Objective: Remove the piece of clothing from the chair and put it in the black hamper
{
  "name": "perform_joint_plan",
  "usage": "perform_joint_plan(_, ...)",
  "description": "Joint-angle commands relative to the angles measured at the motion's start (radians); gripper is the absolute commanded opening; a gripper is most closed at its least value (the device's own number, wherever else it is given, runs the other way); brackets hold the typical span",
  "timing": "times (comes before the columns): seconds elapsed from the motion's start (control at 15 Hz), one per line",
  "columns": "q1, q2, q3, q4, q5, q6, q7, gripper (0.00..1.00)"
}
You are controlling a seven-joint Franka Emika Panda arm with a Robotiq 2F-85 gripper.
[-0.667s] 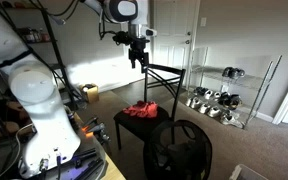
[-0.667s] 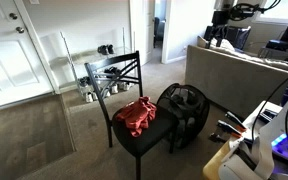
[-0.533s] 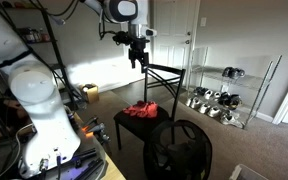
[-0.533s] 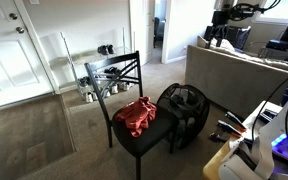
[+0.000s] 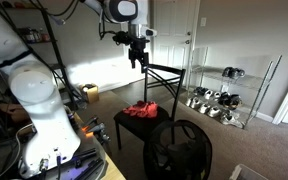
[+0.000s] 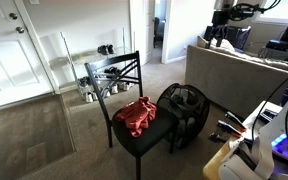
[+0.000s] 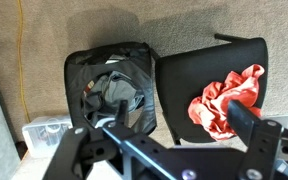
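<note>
Clearly we are at the outset: our gripper (image 5: 139, 60) hangs high above the chair (image 6: 149, 138), fingers spread and empty. The red clothing (image 6: 136, 116) lies bunched on the seat beside the black hamper (image 6: 184, 105). Next we should descend and pinch a fold.

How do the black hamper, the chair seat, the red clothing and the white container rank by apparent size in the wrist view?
1. Chair seat and black hamper: they look about alike, so I do not rank them.
2. Red clothing.
3. White container, smallest, though partly hidden.
</note>
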Motion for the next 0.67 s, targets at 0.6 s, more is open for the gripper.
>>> perform_joint_plan(0.6, 0.078, 0.240, 0.226, 0.037, -0.038, 0.199, 0.415, 1.00)
